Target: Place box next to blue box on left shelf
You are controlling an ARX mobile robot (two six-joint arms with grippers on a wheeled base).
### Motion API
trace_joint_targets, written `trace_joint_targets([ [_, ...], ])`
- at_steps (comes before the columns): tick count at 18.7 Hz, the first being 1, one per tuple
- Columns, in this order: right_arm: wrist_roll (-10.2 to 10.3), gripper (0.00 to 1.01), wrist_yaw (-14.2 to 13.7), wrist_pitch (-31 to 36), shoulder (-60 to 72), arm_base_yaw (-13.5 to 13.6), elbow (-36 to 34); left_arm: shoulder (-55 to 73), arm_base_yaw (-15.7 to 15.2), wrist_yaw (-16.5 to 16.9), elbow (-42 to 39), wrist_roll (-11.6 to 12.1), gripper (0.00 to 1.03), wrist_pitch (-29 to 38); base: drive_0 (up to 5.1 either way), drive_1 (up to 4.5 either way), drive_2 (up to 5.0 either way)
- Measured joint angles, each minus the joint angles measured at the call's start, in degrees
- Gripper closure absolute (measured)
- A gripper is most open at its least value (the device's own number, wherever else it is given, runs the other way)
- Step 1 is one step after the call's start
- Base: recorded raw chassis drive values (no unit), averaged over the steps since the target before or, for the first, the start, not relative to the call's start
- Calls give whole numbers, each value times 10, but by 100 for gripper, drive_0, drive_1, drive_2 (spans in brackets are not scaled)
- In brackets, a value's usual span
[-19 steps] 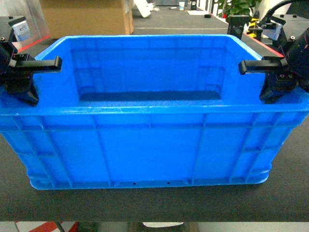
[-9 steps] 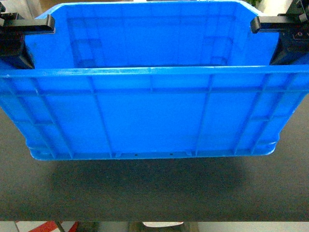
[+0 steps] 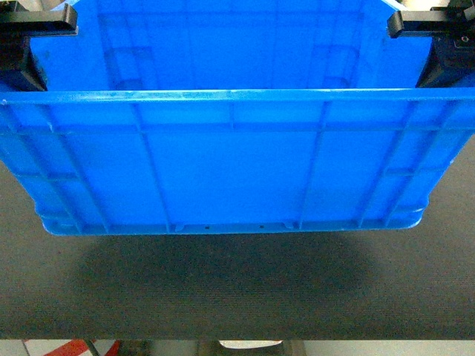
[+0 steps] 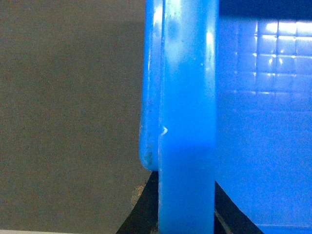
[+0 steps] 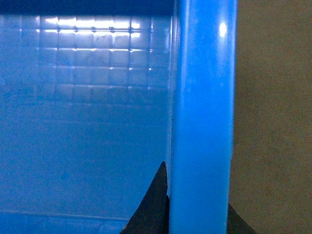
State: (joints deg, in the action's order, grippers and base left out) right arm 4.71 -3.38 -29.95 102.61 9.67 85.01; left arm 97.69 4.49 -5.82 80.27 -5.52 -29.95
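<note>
The box point(image 3: 237, 156), a large bright blue open-top crate with ribbed walls, hangs level above the dark table point(image 3: 237, 297) and casts a shadow under itself. My left gripper point(image 3: 30, 37) is shut on the box's left rim point(image 4: 187, 97), one black finger on each side of it. On the opposite end my right gripper point(image 3: 438, 41) is shut on the right rim point(image 5: 204, 97) in the same way. In both wrist views the rim fills the gap between the jaws. The left shelf and the other blue box are out of view.
The dark table's front edge point(image 3: 237, 340) runs along the bottom of the head view, with a strip of floor and a red part point(image 3: 70, 347) below it. The lifted box hides everything behind it.
The box has risen off the table with both grippers still clamped on its rims. It now fills the upper head view and hides the background; a shadow has opened beneath it.
</note>
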Motion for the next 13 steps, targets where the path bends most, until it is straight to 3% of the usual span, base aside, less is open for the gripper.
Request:
trace_joint_targets([
  [13,-2,94,-5,9,0,0,0,0,-1,0,0,0,94,4,0,0,0],
])
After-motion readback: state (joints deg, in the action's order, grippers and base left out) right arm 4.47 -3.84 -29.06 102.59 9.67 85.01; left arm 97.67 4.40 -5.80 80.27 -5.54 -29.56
